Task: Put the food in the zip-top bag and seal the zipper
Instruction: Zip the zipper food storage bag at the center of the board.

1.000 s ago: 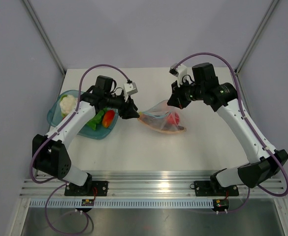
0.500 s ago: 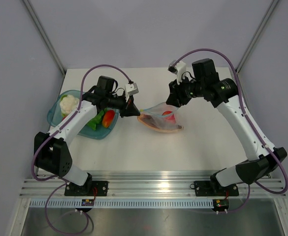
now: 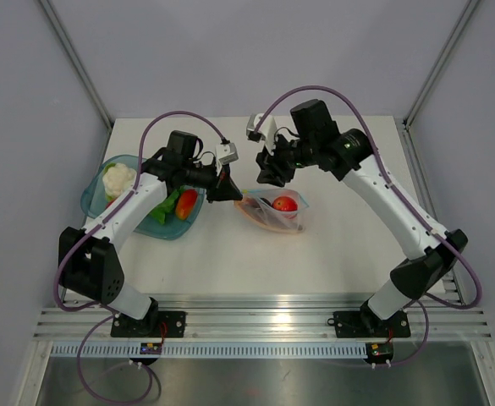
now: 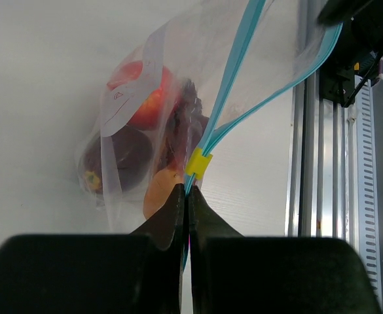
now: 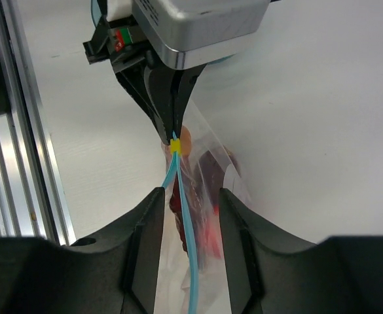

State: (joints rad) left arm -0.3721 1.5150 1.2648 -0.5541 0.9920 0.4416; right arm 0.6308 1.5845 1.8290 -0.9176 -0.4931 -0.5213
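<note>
The zip-top bag [image 3: 274, 213] lies mid-table with food inside: a red round piece [image 3: 285, 203], dark purple pieces [image 4: 122, 157] and an orange piece [image 4: 157, 195]. My left gripper [image 3: 230, 191] is shut on the teal zipper [image 4: 225, 104] at the bag's left end, just behind the yellow slider [image 4: 198, 162]. My right gripper [image 3: 269, 174] hovers over the bag close to the left one. It is open, its fingers [image 5: 145, 222] straddling the zipper [image 5: 190, 265] without touching it. The zipper's two strips gape apart beyond the slider.
A teal translucent bowl [image 3: 97, 203] stands at the left holding a white cauliflower piece [image 3: 118, 178], a green piece [image 3: 164, 205] and a red-orange piece [image 3: 186, 201]. The aluminium rail [image 3: 255, 303] runs along the near edge.
My right arm has swung left over the bag, ending close to the left gripper. The bag has shifted a little left. The left gripper has closed on the zipper.
</note>
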